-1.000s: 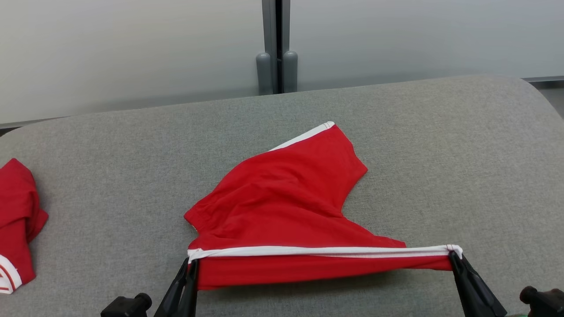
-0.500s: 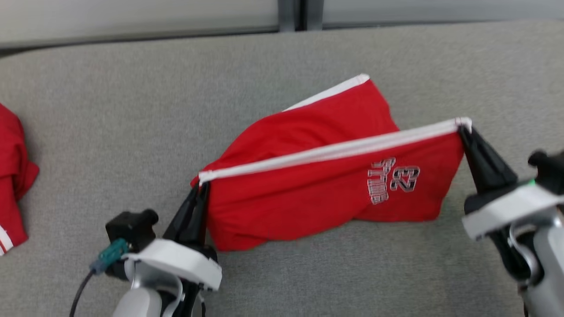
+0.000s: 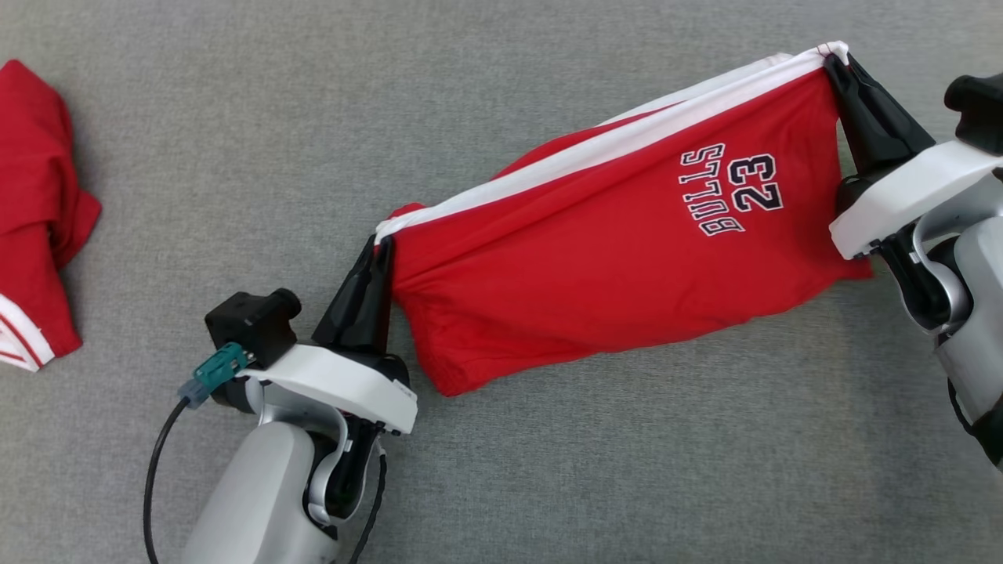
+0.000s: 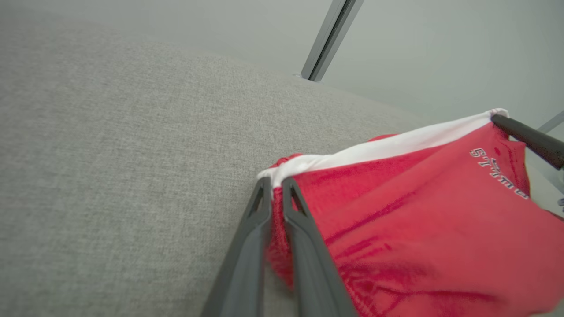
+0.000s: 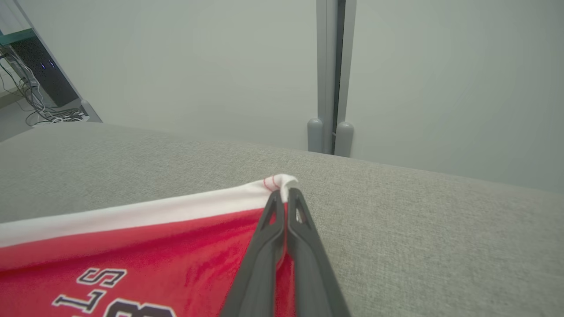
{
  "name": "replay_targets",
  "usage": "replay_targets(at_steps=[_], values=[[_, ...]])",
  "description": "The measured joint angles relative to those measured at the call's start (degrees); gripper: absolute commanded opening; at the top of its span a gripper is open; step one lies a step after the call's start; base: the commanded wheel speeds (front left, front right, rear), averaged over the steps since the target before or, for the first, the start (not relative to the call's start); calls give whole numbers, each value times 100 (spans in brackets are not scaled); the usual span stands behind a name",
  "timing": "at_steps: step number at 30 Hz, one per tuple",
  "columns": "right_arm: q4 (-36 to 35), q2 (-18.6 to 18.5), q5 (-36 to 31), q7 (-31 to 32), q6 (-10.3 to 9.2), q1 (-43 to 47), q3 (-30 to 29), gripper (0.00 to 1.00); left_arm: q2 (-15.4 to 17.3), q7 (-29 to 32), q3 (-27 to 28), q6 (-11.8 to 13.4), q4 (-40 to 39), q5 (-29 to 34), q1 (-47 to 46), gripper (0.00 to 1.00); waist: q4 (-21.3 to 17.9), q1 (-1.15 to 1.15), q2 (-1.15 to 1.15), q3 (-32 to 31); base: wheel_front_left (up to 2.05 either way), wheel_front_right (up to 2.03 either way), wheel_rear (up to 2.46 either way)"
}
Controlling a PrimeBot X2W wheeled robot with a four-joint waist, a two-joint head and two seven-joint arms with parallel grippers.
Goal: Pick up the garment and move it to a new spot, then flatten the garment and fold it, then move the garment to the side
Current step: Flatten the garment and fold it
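Observation:
The garment [image 3: 595, 266] is a pair of red shorts with a white hem band and "BULLS 23" printed on it. It hangs stretched between both grippers above the grey padded surface [image 3: 501, 94]. My left gripper [image 3: 381, 244] is shut on the band's left corner, seen close up in the left wrist view [image 4: 273, 182]. My right gripper [image 3: 835, 61] is shut on the band's right corner, higher and farther back; in the right wrist view its fingertips [image 5: 284, 192] pinch the white corner. The red fabric [image 5: 132, 264] sags below the band.
A second red garment [image 3: 35, 211] with white trim lies crumpled at the surface's left edge. Pale wall panels with a grey post [image 5: 329, 75] stand behind the surface. Open grey surface lies in front of and behind the held shorts.
Both grippers have lowered the shorts by the white band, turning the printed side into view. The right gripper moved back more than the left. The head camera has tilted down.

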Motion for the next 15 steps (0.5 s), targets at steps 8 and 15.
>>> replay_targets(at_steps=[8,15], values=[[915,133,374,-636,-2,-447,761,100,15,-488,-336,137,422,-132,-320,100,141,0,0,97,0,0,0],[608,283,341,-944,-2,-201,504,100,43,-782,-122,367,36,231,-160,100,-88,0,0,-100,0,0,0]])
